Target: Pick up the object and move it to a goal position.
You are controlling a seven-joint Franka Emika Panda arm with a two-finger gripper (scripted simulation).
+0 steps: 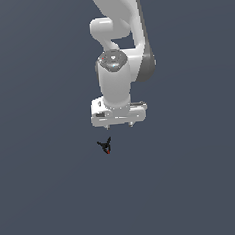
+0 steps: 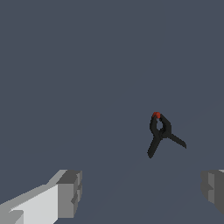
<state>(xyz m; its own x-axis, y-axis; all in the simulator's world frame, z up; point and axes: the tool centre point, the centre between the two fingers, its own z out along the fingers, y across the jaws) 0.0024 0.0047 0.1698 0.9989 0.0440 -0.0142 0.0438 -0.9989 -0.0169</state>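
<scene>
One small black object (image 1: 105, 146) (image 2: 161, 132) we see lying on grey worktop (image 1: 45, 195), red spot at one end, two prongs splayed. We note white gripper (image 1: 119, 125) (image 2: 142, 192) hanging above it, close, not touching. Fingers (image 2: 70, 192) spread wide in wrist view, nothing between them; object sits beyond gap. No worktop edges visible to us.

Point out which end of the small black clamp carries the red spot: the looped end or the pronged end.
The looped end. The black clamp has its red spot on the rounded loop; the two thin prongs splaying from the other end are plain black.
</scene>
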